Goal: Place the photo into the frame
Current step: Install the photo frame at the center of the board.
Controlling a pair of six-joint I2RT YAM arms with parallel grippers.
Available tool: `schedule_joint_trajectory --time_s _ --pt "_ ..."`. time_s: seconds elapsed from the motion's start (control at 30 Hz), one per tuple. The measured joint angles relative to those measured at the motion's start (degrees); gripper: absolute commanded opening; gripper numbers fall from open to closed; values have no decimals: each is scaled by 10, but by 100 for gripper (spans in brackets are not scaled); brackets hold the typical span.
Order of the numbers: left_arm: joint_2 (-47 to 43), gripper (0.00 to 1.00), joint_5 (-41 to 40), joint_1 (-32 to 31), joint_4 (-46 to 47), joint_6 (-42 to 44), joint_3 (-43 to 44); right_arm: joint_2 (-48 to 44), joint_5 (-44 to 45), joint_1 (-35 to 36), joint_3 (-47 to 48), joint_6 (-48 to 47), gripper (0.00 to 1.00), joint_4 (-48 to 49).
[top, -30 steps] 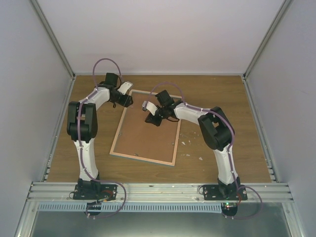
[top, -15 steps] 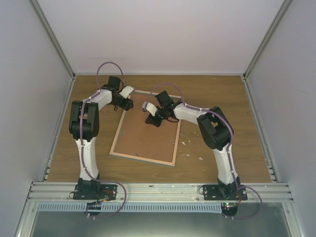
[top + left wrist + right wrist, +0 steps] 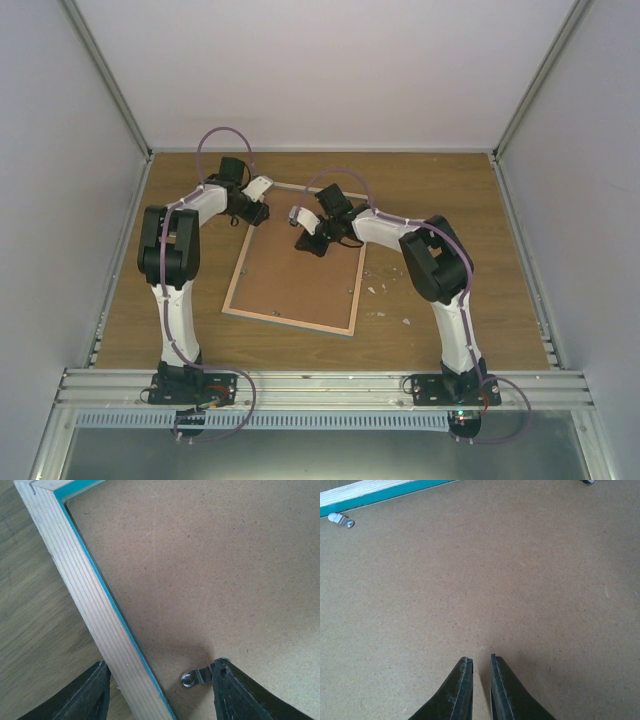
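The frame (image 3: 290, 318) lies face down on the wooden table, its brown backing board (image 3: 295, 280) up. The photo is hidden. My left gripper (image 3: 256, 212) is open at the frame's far left corner. In the left wrist view it (image 3: 161, 664) straddles the light wood rail (image 3: 85, 595) with its teal lip, and the right finger touches a small metal tab (image 3: 195, 677) on the board. My right gripper (image 3: 305, 243) rests tip-down on the board's far part. Its jaws (image 3: 481, 657) are nearly together with a thin gap and nothing between them.
Small white scraps (image 3: 380, 290) lie on the table right of the frame. Another metal tab (image 3: 341, 520) sits by the left rail. Grey enclosure walls stand close on three sides, and an aluminium rail (image 3: 320, 380) runs along the near edge.
My left gripper has shifted slightly right, over the frame's far left corner, and its jaws have narrowed a little. The right arm and the frame have not moved.
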Motion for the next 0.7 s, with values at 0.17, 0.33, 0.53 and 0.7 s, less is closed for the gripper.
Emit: schedule_joint_trajectory --time_s 0.17,0.33,0.53,0.7 --pt "-1 56 -2 1 -3 2 2 0 -1 -1 -2 0 13 0" --pt "-9 56 -3 5 -17 12 0 0 -1 -1 -3 0 13 0" --pt "-18 56 3 15 -42 11 0 0 -1 -1 -3 0 13 0" --pt "-19 56 10 16 -51 11 4 0 -1 -1 -3 0 13 0"
